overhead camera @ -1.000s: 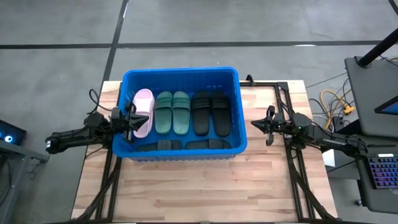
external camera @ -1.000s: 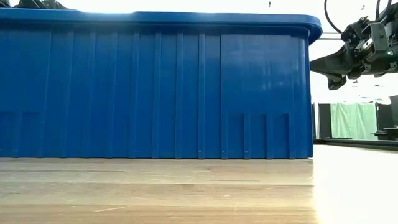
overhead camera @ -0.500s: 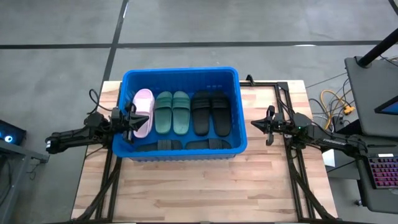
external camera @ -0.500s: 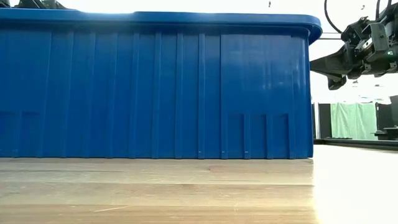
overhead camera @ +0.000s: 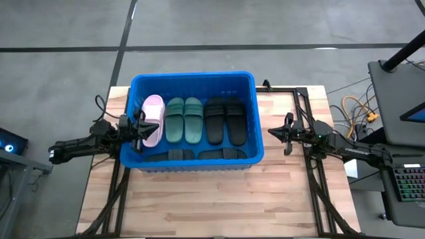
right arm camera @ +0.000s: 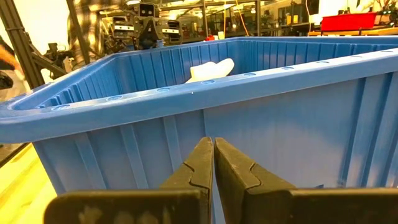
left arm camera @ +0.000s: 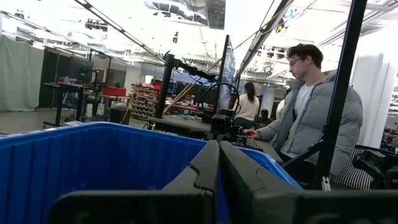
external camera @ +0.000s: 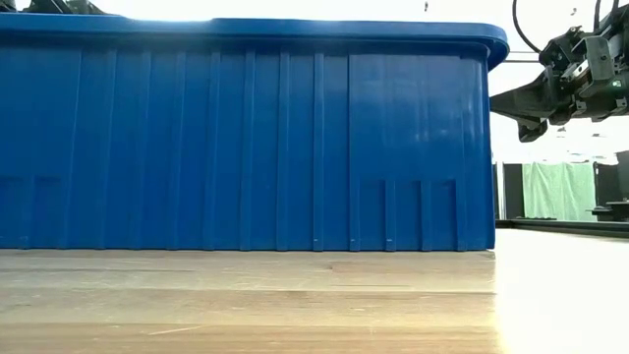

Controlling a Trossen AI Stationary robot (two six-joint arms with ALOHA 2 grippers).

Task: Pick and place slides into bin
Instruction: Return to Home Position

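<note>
The blue bin (overhead camera: pixel 192 83) stands on the wooden table and holds the slides: a pale pink one (overhead camera: pixel 153 110), two dark green ones (overhead camera: pixel 184 119), two black ones (overhead camera: pixel 224 121), and more black ones (overhead camera: pixel 199 155) along its near wall. My left gripper (overhead camera: pixel 154 126) is shut and empty, above the bin's left rim, its fingertips (left arm camera: pixel 219 149) together. My right gripper (overhead camera: pixel 271 132) is shut and empty, just right of the bin's right wall (right arm camera: pixel 261 124), a little below the rim; it also shows in the low view (external camera: pixel 506 101).
The bin's near wall (external camera: pixel 246 138) fills most of the low view. Bare wooden tabletop (overhead camera: pixel 212 206) lies in front of the bin. A person in a grey jacket (left arm camera: pixel 311 118) sits beyond the table, with another person farther back. A desk with a keyboard (overhead camera: pixel 405 186) stands at the right.
</note>
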